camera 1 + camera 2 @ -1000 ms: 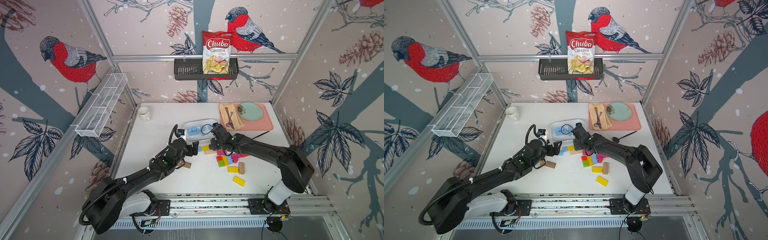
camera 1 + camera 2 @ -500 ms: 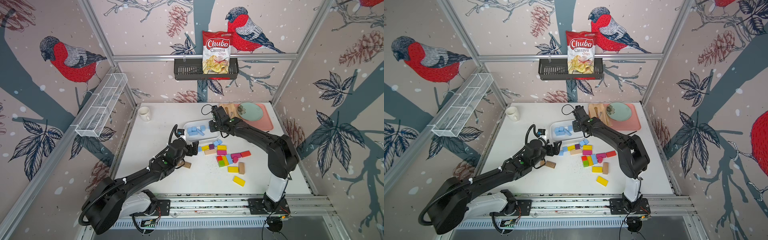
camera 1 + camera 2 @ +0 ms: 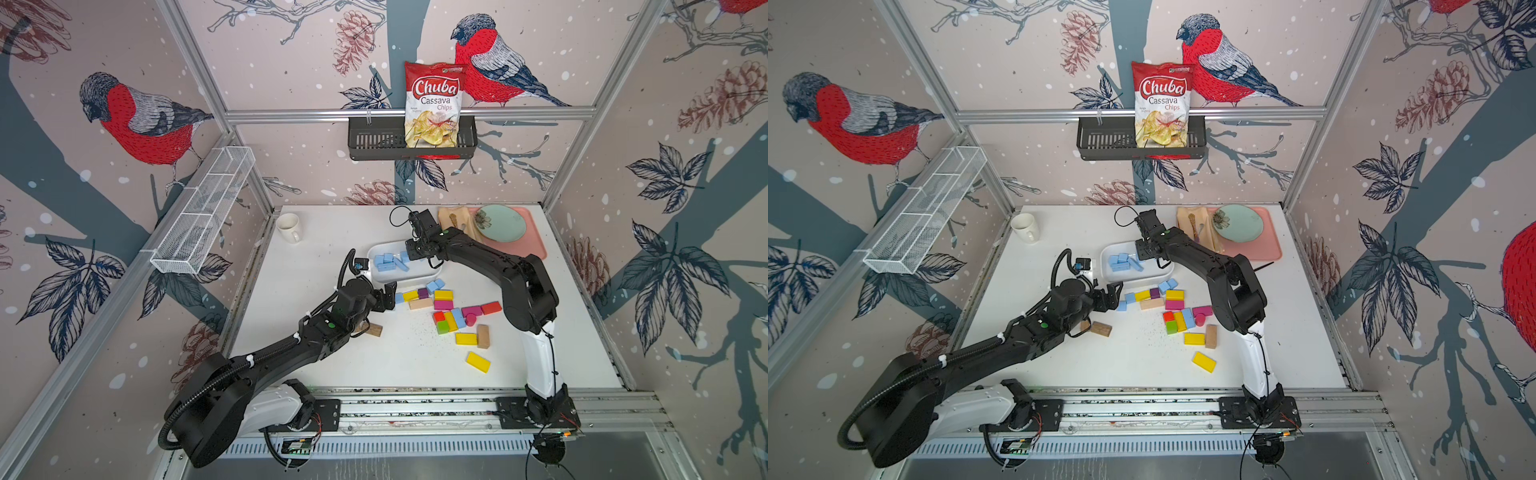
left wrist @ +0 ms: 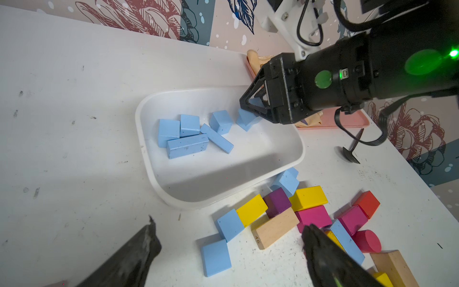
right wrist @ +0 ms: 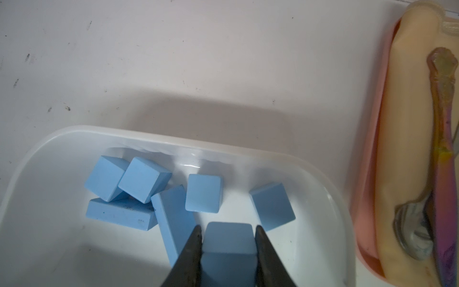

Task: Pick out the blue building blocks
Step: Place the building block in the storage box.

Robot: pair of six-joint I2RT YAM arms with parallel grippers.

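Several blue building blocks (image 4: 188, 139) lie in the white tray (image 4: 146, 159), cubes and longer bars. My right gripper (image 5: 228, 227) hangs over the tray's right end (image 3: 419, 270), shut on a blue cube (image 5: 228, 248) held above the tray floor. More blue blocks lie on the table beside the tray: two flat ones (image 4: 215, 257) at the pile's left end, a pair (image 3: 435, 286) against the tray rim, and a bar (image 4: 346, 241) inside the pile. My left gripper (image 4: 228, 222) stands open just above the two flat ones, touching nothing.
A pile of yellow, pink, red, green, purple and plain wooden blocks (image 3: 444, 305) lies right of my left gripper. A wooden block (image 3: 374, 329) sits under the left arm. A pink tray (image 3: 528, 249) with plate and spoon stands back right, a mug (image 3: 288, 224) back left.
My right arm has swung from the block pile back over the white tray, carrying the blue cube. The left arm has stayed still and open.
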